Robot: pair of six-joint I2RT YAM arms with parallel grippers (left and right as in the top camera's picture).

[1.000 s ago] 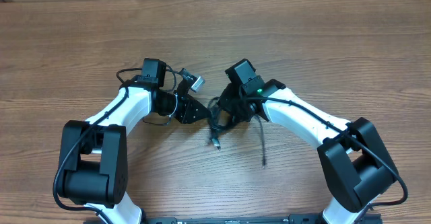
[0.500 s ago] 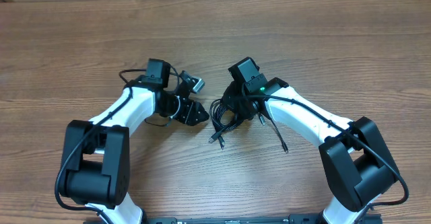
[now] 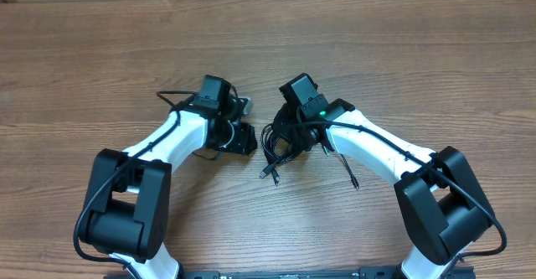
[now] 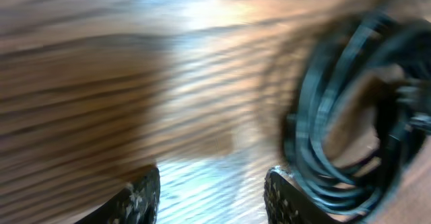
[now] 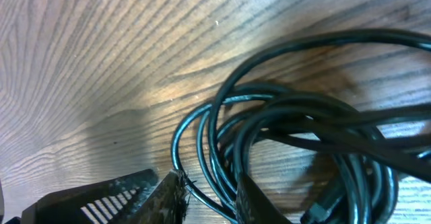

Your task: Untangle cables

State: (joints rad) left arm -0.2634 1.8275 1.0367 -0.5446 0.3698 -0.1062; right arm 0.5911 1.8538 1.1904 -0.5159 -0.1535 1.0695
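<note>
Wood table point(image 3: 402, 53) log: over the last second your left gripper point(image 4: 212, 196) has swung in just beside the cables point(image 4: 310, 123), fingers spread and empty, while the right gripper point(image 5: 209, 198) has opened slightly at the cables' coiled strands, so a two-handed pull-apart looks set up.

Overhead top-down; both wrists near cables point(image 3: 276, 142)
</note>
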